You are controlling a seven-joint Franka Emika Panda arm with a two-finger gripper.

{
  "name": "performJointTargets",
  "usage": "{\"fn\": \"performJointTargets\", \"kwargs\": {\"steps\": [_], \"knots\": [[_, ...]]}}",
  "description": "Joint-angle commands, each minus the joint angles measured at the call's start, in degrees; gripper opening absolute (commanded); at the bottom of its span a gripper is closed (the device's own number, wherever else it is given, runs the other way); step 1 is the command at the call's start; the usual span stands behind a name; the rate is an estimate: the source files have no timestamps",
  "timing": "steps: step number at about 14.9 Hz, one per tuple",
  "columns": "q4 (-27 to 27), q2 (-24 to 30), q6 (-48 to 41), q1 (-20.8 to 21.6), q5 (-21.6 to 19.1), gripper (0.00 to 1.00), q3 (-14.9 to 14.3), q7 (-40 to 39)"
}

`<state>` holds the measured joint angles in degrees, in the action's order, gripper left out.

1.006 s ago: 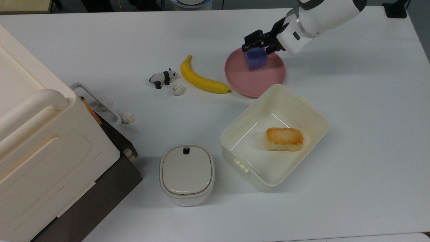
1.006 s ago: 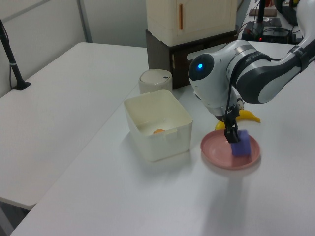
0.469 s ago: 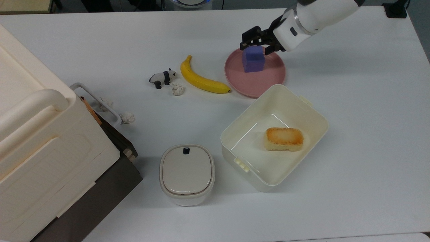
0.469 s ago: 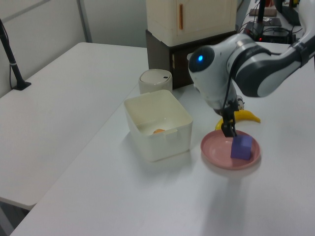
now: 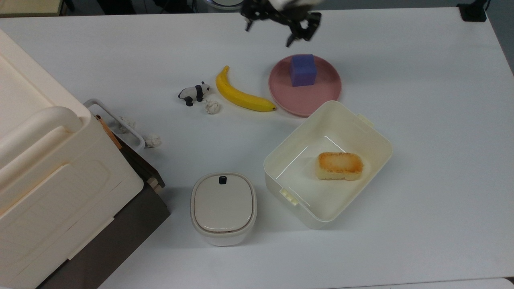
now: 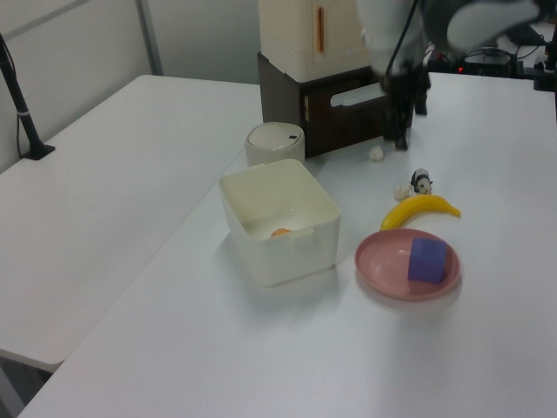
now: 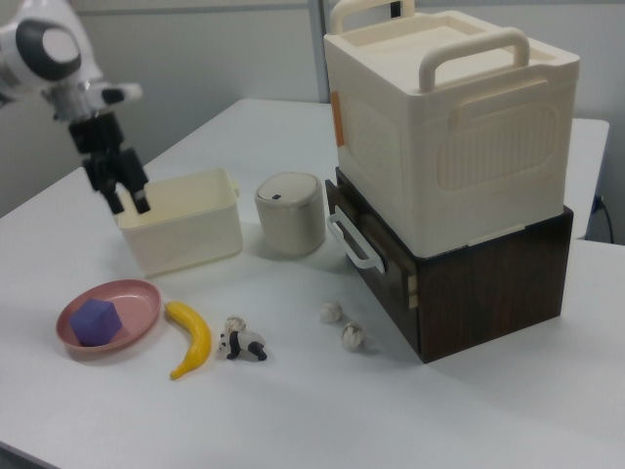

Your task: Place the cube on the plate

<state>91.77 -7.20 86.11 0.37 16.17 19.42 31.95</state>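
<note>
Since the earlier frames the gripper [image 5: 296,29] has let go of the cube [image 5: 303,70] and risen well above the table; before, it was low over the plate [image 5: 321,94], right at the cube. Now its fingers are spread apart and hold nothing, as the right view shows [image 7: 125,192]. The cube rests on the plate, in the part farther from the tub [image 5: 361,132] in the top view, and it sits inside the rim. In the left view the cube [image 6: 427,259] is flat on the plate [image 6: 383,261] and not tilted. The banana [image 5: 241,94] lies just beside the plate and does not touch the cube.

I judge the task as done. Little can go wrong from here. The main risk is that the arm comes down again or sweeps low on its way back and pushes the cube off or shifts the plate. The cube is not centred, so a small push toward the near rim could move it out.
</note>
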Motion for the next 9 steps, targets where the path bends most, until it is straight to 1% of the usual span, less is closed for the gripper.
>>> {"fn": "performJointTargets", "kwargs": {"steps": [1,4,6,9], "knots": [[-1.33,6.22,-0.59,1.03,-7.71,1.00,-10.60,-6.35],[-0.98,9.30,2.21,0.77,-10.97,1.00,-15.36,-7.43],[-0.72,10.71,3.71,1.12,-12.64,1.00,-19.14,-8.82],[-0.81,12.47,4.51,0.77,-15.71,1.00,-23.80,-17.06]]}}
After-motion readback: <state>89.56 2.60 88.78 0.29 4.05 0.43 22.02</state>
